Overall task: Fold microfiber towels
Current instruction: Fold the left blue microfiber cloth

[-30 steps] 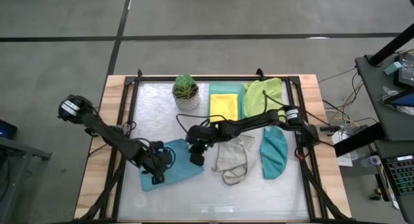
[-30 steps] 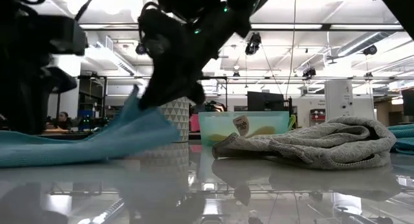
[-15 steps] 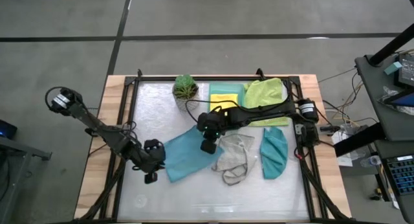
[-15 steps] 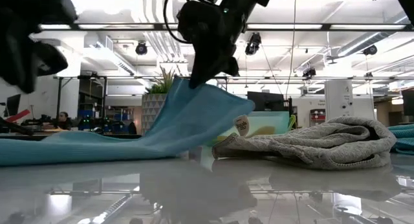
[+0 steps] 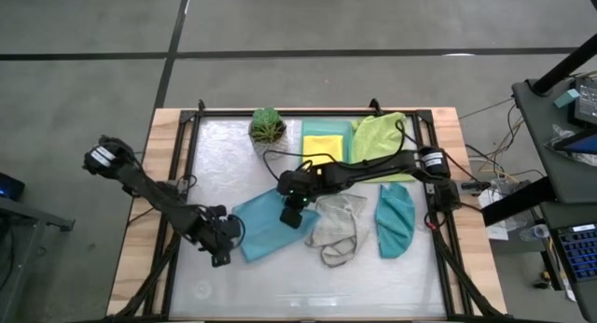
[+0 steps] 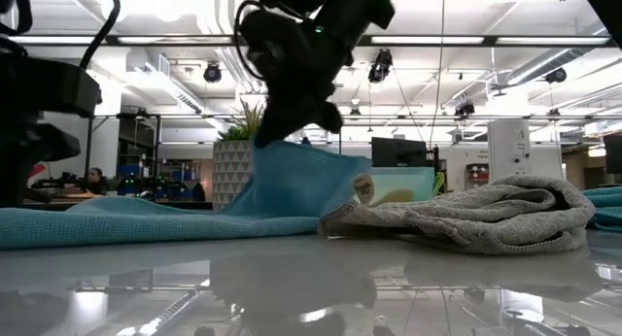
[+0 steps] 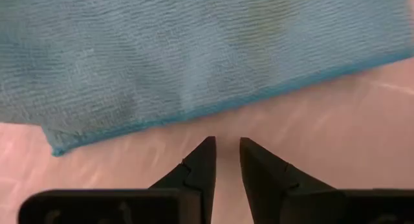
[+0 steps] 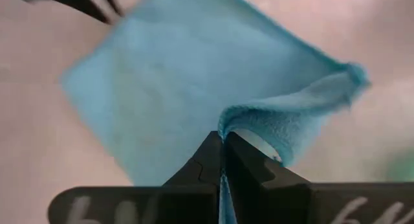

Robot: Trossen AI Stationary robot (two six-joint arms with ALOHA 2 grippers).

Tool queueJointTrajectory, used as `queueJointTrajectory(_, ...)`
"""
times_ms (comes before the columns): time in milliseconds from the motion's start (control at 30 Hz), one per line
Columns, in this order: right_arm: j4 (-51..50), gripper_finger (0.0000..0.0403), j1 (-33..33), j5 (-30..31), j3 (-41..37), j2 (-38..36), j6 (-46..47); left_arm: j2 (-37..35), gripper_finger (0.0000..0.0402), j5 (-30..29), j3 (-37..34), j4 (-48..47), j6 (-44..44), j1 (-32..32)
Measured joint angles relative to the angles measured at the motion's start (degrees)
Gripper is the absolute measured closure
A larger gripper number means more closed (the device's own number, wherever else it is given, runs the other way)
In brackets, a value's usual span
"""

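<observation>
On the glossy table [image 5: 215, 146], the light blue towel [image 5: 266, 228] lies near the middle. The right gripper [image 5: 294, 214] pinches its lifted corner; the left gripper [image 5: 222, 253] stands slightly open and empty, beside it. A careless pull may drag the grey towel [image 5: 336, 225] touching it.

Lighting: bright, even overhead ceiling strips [image 6: 146, 40], mirrored as glare on the glossy worktop [image 6: 408, 287]; arms backlit to silhouettes at table height; right wrist view motion-blurred, pink-tinted.
</observation>
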Motion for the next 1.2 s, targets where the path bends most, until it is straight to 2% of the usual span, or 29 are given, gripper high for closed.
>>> queueJointTrajectory(167, 8.75, 0.0394, 0.03, -5.51, 0.18, 2.69, 1.50, 1.98, 0.0343, -0.09, 0.31, -0.06, 0.00, 0.00)
queueJointTrajectory(533, 17.71, 0.0394, 0.03, -5.73, 7.13, 10.34, 0.82, 0.21, 0.0344, -2.13, -0.30, 0.61, 0.08, -0.07)
queueJointTrajectory(733, 18.68, 0.0394, 0.12, -5.95, 15.06, 17.36, 0.82, 0.21, 0.0344, -3.11, -0.38, 0.77, 0.45, 0.00)
queueJointTrajectory(933, 18.58, 0.0394, 0.42, -11.24, 24.31, 25.08, 1.44, 0.19, 0.0344, -3.34, -0.76, 0.95, 0.39, 0.00)
queueJointTrajectory(1200, 17.36, 0.0383, 0.39, -11.47, 28.67, 28.87, 1.80, 0.17, 0.0344, -3.52, -1.04, 1.66, 0.37, 0.00)
